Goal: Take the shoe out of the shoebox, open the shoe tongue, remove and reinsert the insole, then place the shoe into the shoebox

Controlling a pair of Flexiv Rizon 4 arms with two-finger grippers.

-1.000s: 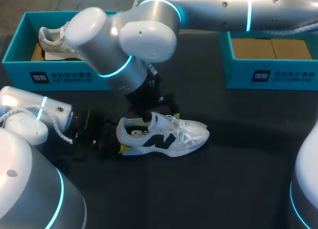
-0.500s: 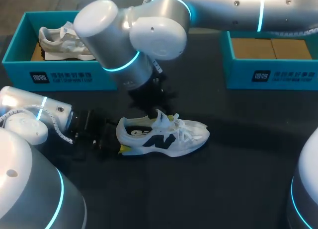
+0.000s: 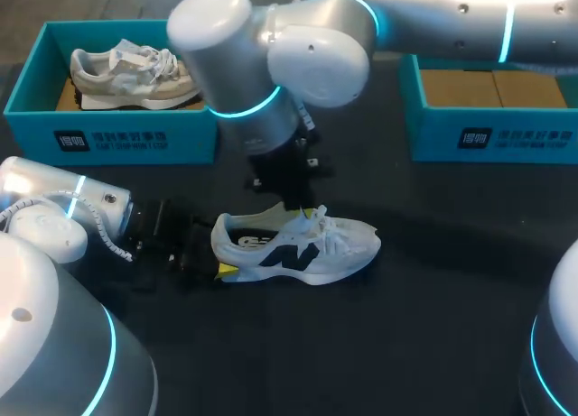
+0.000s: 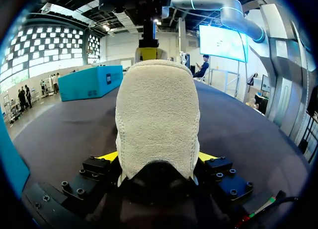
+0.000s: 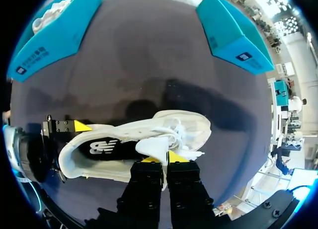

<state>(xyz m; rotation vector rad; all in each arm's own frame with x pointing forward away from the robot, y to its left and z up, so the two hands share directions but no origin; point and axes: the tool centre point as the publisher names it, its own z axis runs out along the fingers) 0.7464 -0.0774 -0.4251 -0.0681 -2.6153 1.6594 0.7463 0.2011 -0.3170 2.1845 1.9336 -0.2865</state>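
Note:
A white sneaker with dark side marks lies on its sole mid-table, toe to the right. My left gripper holds its heel from the left. In the left wrist view the beige heel fills the gap between the yellow tips of that gripper, and both fingers touch it. My right arm comes over from the far right, and its gripper sits at the shoe's opening. In the right wrist view this gripper is shut, pinching the white tongue above the laces.
A teal shoebox at the back left holds another pale sneaker. A second teal shoebox at the back right shows a bare cardboard floor. The right arm's big elbow hangs over the table's middle.
My right gripper has shut on the tongue. The right arm's elbow has swung up and to the right. The left gripper and the shoe have stayed put.

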